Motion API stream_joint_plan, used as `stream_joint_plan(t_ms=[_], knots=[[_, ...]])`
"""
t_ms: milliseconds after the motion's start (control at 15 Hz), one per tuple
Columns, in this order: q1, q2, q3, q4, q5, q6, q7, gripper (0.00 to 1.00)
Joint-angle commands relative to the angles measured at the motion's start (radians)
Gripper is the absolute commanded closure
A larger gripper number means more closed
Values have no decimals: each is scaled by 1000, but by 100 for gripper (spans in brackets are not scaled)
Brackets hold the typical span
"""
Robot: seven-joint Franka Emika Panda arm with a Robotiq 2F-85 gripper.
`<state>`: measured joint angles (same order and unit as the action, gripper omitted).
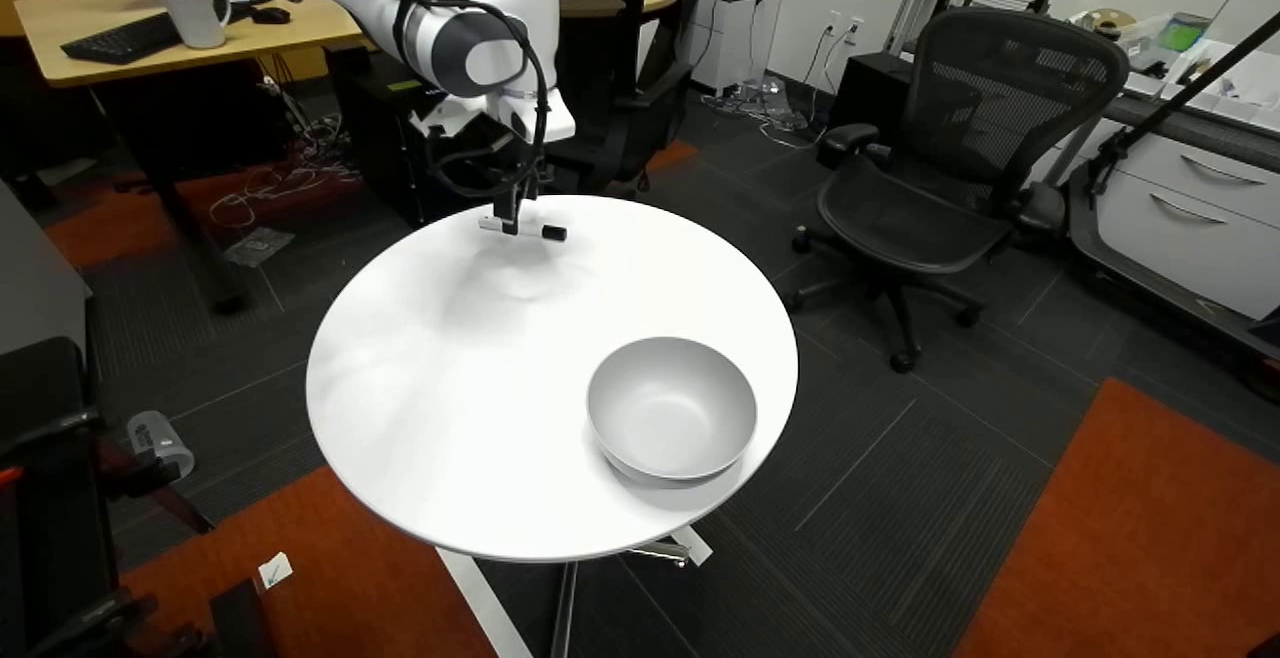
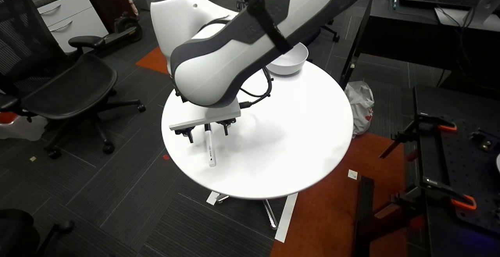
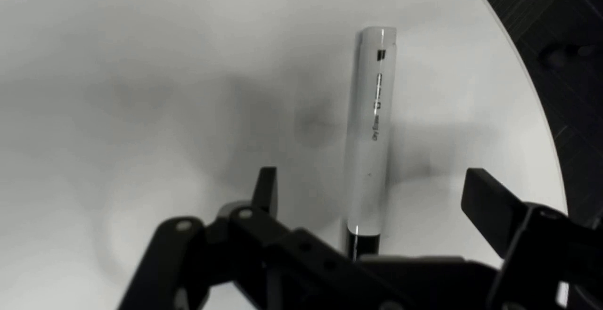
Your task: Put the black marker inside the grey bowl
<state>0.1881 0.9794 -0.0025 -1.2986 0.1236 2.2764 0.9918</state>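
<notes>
The slim, white-barrelled black marker (image 3: 370,135) is lying near the round white table's (image 1: 450,438) edge, its long axis running between the black pincer's (image 3: 371,178) wide-parted fingers (image 3: 490,206), roughly crosswise to their closing.

My claw (image 3: 371,178) is positioned over the table (image 1: 470,458), near its edge. The marker (image 3: 374,126) lies on the table, between my two fingers (image 3: 490,206) in the wrist view and apart from both. It extends ahead of my fingertips; its rear end is partly covered by my claw body. In the same view, the table edge runs to the right of my claw, with the floor (image 3: 582,150) beyond. The bowl (image 1: 672,408) rests on the table, well apart from my claw, toward the opposite side. In an exterior view, the chair (image 1: 1000,118) stands to the right of my claw.
</notes>
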Motion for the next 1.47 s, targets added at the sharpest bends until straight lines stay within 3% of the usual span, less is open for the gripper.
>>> stream_joint_plan(t_ms=[0,267,400,1000,1067,1133,1400], knots=[[3,52,-8,99,13,-78,21,0],[0,85,-8,148,13,-120,23,0],[3,102,-13,168,9,-125,33,28],[-3,136,-13,235,14,-162,37,97],[-7,126,-8,227,19,-158,37,100],[-11,95,-4,196,25,-144,40,95],[-34,-81,-6,22,41,-88,4,95]])
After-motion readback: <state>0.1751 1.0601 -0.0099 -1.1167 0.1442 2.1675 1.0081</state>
